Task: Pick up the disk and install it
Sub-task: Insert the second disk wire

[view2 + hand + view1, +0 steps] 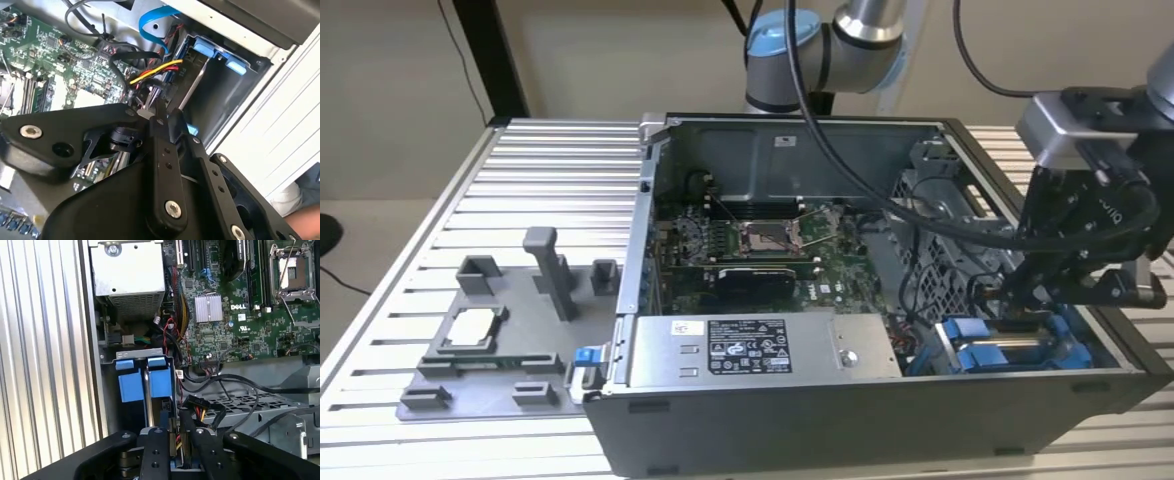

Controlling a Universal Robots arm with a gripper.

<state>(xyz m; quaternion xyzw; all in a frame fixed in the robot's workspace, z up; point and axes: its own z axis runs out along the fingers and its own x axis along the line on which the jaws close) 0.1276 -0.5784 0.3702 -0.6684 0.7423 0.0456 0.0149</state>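
The disk (985, 352) stands on edge in the drive bay at the front corner of the open computer case (761, 430), on the exterior view's right. Its blue carrier tabs (161, 382) face up beside a thin silver edge, and the same blue tabs show at the disk (210, 50) in the second wrist view. My gripper (1027, 300) hangs low inside the case, right over the far end of that bay. In both wrist views the gripper (175, 437) (150, 116) sits in line with the disk, its tips in view beyond its own black links.
Yellow, red and black cables (155, 70) run close beside the gripper. A large grey box with a black label (747, 348) fills the case front, with the motherboard (774, 250) behind it. A grey fixture (480, 360) holding a square chip (470, 328) lies outside on the exterior view's left.
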